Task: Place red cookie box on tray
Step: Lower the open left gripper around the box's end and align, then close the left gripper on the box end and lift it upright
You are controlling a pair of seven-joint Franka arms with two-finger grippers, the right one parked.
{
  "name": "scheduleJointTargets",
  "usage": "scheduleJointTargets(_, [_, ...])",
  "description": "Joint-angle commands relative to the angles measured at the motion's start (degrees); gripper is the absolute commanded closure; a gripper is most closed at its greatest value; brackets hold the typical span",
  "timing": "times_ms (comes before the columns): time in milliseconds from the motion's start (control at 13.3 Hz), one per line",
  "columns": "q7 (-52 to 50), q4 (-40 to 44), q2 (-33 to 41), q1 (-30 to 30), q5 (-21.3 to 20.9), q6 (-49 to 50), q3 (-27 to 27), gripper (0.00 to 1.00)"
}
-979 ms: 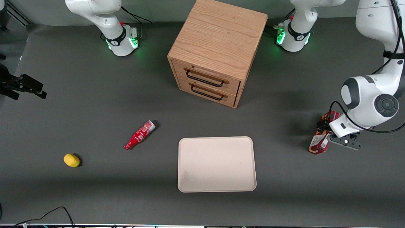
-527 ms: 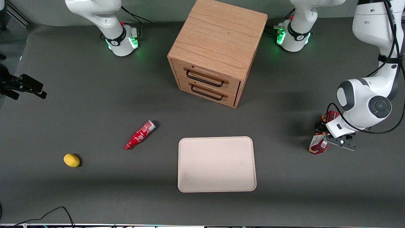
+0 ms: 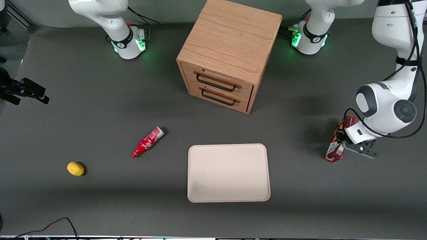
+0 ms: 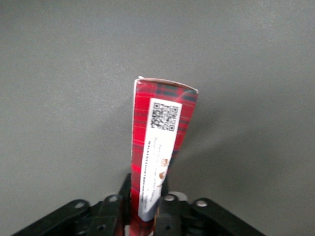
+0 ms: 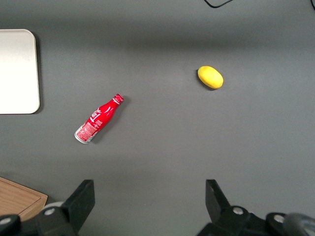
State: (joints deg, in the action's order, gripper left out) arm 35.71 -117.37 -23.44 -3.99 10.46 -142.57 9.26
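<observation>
Starting at the parked arm's end of the dark grey worktop [image 3: 100,200], a yellow lemon-like fruit [image 3: 75,168] lies alone, near the front camera. Next along is a red soda bottle [image 3: 147,142] on its side, cap end pointing toward the front camera. In the middle stands a wooden drawer cabinet [image 3: 230,53] with two dark-handled drawers, both shut; in front of it, nearer the front camera and well apart from it, lies the tray [image 3: 228,172], bare inside its low rim. A stretch of open worktop separates the tray from the working arm's end, with nothing standing between.

At that end the red cookie box [image 3: 337,146] is off the tray, well apart from it, at about the level of the tray's rim farther from the front camera. The gripper [image 3: 348,144] sits on the box, its jaws closed narrowly on the box's two broad faces. In the left wrist view the gripper [image 4: 146,204] clamps the box [image 4: 160,142] near its middle, and one end of the box, with plaid print and a white label bearing a QR code, sticks out past the fingertips [image 4: 124,192] over bare worktop.
</observation>
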Motion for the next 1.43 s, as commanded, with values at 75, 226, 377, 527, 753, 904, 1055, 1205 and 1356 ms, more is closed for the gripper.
scheduleJointTargets(75, [2.7, -0.67, -0.03, 0.39, 1.75, -1.22, -0.03, 1.0])
scheduleJointTargets(226, [2.7, -0.67, -0.03, 0.39, 1.75, -1.22, -0.03, 1.0])
scheduleJointTargets(377, [2.61, -0.49, -0.03, 0.3, 1.75, -1.13, -0.03, 1.0])
scheduleJointTargets(527, [2.09, 0.03, 0.76, 0.13, 1.75, 0.09, 0.06, 1.0])
scheduleJointTargets(753, [-0.36, 3.09, 4.01, -0.4, 1.06, 7.09, 0.41, 1.0])
scheduleJointTargets(904, [-4.05, 8.62, 5.76, -0.67, -1.83, 17.62, 0.76, 1.0])
scheduleJointTargets(1055, [-8.53, 15.56, 7.44, -0.67, -5.61, 28.7, 0.76, 1.0])
scheduleJointTargets(1205, [-11.26, 22.94, 8.32, -1.54, -7.47, 39.51, 0.68, 1.0])
scheduleJointTargets(1356, [-12.94, 29.88, 8.41, -1.72, -7.47, 47.61, 0.41, 1.0])
